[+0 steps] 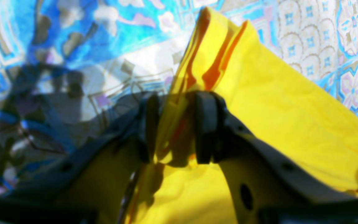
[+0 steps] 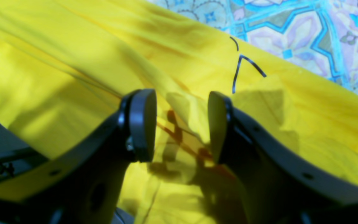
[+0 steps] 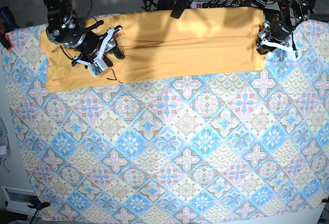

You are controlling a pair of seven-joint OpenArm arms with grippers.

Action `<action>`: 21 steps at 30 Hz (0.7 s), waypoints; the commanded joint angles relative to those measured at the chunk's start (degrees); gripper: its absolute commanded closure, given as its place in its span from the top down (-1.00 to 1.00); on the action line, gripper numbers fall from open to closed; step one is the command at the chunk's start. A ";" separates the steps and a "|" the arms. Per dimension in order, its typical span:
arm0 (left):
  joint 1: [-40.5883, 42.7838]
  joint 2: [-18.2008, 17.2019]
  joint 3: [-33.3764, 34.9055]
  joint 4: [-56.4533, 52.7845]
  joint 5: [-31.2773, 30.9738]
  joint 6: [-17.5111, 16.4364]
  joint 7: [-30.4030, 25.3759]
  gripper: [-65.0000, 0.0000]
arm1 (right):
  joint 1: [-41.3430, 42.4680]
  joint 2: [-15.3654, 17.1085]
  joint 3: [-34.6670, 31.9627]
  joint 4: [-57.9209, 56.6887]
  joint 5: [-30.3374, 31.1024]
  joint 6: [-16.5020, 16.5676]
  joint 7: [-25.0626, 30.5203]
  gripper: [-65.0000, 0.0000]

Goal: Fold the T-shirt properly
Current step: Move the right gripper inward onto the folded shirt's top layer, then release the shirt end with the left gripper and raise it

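dark plastic left gripper at lower centre of the left wrist view, jaws pinching a bunched, layered edge of the soft pale yellow-orange cloth t-shirt. dark right gripper at lower centre of the right wrist view, jaws spread around a raised ridge of cloth, pads not clearly pressed on it; grip there cannot be told. thin black squiggle mark just above that gripper, near the shirt's edge.

in the base view: t-shirt stretched as a long band across the upper part of the frame, on the blue-and-pink patterned tablecloth; right gripper on the cloth at upper left, left gripper at the band's end at upper right.

progress, as a judgement: seemingly one lengthwise fold done, given the narrow band and the long crease along it; folding the band across its length into a compact packet and smoothing still left. roughly the early middle.

count: one t-shirt, one tablecloth, two grippers, one squiggle mark.
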 commanded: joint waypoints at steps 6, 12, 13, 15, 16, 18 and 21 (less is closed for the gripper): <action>0.74 0.85 1.23 -0.47 0.49 -0.06 6.32 -0.43 | 0.28 0.47 0.14 0.79 0.82 0.33 1.16 -0.19; 0.39 0.76 1.23 -0.47 0.40 -0.06 8.78 -0.63 | 0.37 0.47 0.14 0.79 0.82 0.33 1.16 -0.19; 0.39 0.76 1.23 -0.47 0.40 -0.06 8.78 -0.65 | 0.37 0.47 0.14 0.79 0.82 0.33 1.16 -0.19; 0.48 0.76 1.23 -0.47 0.40 -0.06 8.78 -0.66 | 0.37 0.47 0.14 0.79 0.82 0.33 1.16 -0.19; 0.57 0.76 1.23 -0.29 0.40 -0.06 8.78 -0.66 | 0.37 0.47 0.14 0.79 0.82 0.33 1.16 -0.19; 0.74 0.85 1.23 0.94 0.58 -0.06 8.78 -0.66 | 0.37 0.47 0.14 0.79 0.82 0.33 1.16 -0.19; 1.10 0.94 1.23 2.26 0.49 -0.06 8.87 -0.68 | 0.37 0.47 0.14 0.79 0.82 0.33 1.16 -0.19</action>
